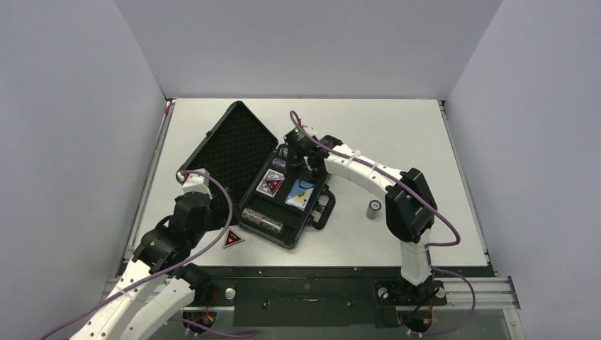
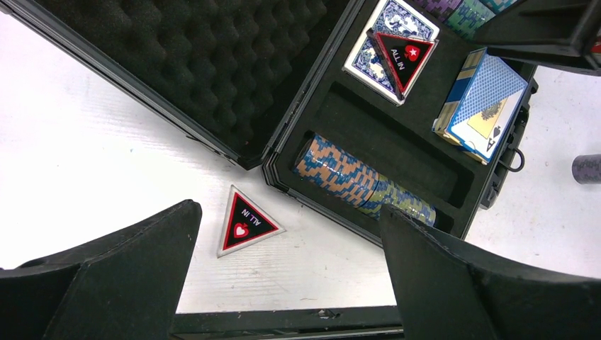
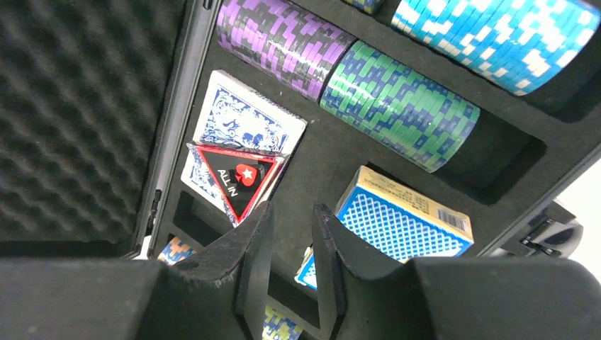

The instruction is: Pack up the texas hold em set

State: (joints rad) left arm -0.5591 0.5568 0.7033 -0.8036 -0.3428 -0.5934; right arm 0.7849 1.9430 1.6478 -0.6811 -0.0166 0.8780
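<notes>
I see the black briefcase [image 1: 237, 145] lying open left of the middle of the white tabletop [image 1: 404, 127]. Its foam-lined lid is tilted back toward the far-left corner.

Inside the foam tray:
- A purple chip roll [image 3: 283, 42] and a green chip roll [image 3: 400, 103] lie end to end in one slot.
- A light blue chip roll [image 3: 496, 35] lies in the slot beyond them.
- A blue-and-tan chip roll [image 2: 361, 183] fills part of the slot closest to the near edge.
- A patterned card deck [image 3: 248, 120] sits in a pocket, with a red-black triangle [image 3: 237, 180] marked ALL IN resting on top of it.
- A boxed card deck [image 3: 400, 227] sits tilted in the neighbouring pocket.

A loose triangle [image 2: 246, 228], also marked ALL IN, lies flat on the tabletop just beside the near end of the briefcase's hinge. A loose chip roll [image 1: 373, 209] rests on the tabletop between the briefcase and the right edge, well apart from the case.

My left gripper [image 2: 289, 209] hangs above the loose triangle with its fingers spread wide and nothing between them. My right gripper [image 3: 292, 212] hovers over the tray, above the gap between the two decks. Its fingers are only a narrow slot apart and hold nothing.
</notes>
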